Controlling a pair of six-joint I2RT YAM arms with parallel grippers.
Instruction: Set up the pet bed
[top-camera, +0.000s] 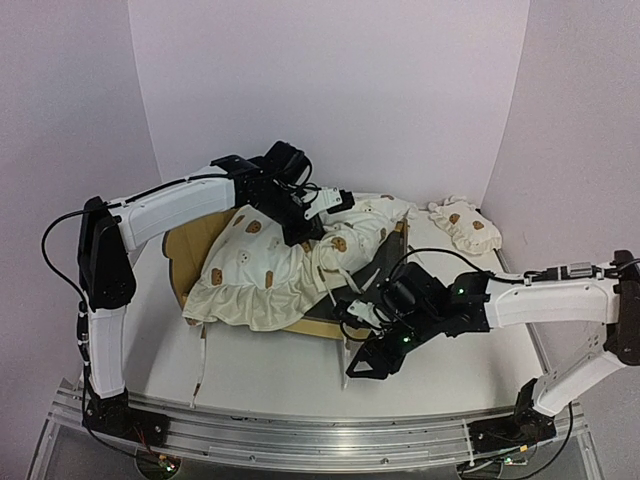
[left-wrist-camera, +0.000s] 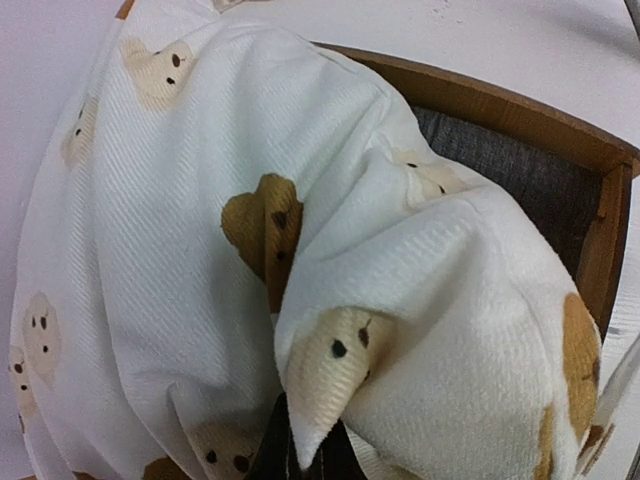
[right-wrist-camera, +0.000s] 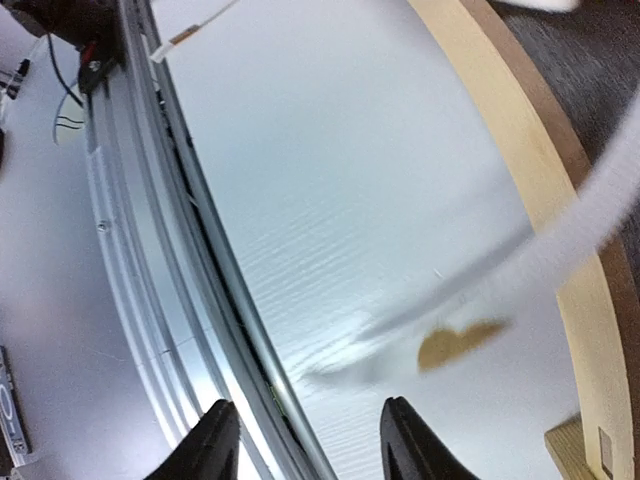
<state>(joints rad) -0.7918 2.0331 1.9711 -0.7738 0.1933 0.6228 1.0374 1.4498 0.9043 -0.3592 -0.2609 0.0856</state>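
Note:
The pet bed (top-camera: 187, 250) lies on the table, its light-wood frame (left-wrist-camera: 520, 110) and dark grey felt base (left-wrist-camera: 520, 175) partly covered by the large cream bear-print cushion (top-camera: 270, 265). My left gripper (top-camera: 312, 218) is above the bed's far side and is shut on a fold of the cushion (left-wrist-camera: 330, 360), which hides most of its fingers (left-wrist-camera: 262, 455). In front of the bed's near right corner, my right gripper (top-camera: 372, 362) hangs open with nothing between its fingers (right-wrist-camera: 215, 445). A blurred tie string and a bear-print corner (right-wrist-camera: 455, 340) hang just beyond them, beside the bed's wooden rail (right-wrist-camera: 520, 140).
A small cream bear-print pillow (top-camera: 462, 225) lies at the back right of the table. A loose tie string (top-camera: 202, 365) trails toward the table's front left. The metal rail (right-wrist-camera: 180, 250) runs along the near table edge, close under my right gripper. Walls close in on three sides.

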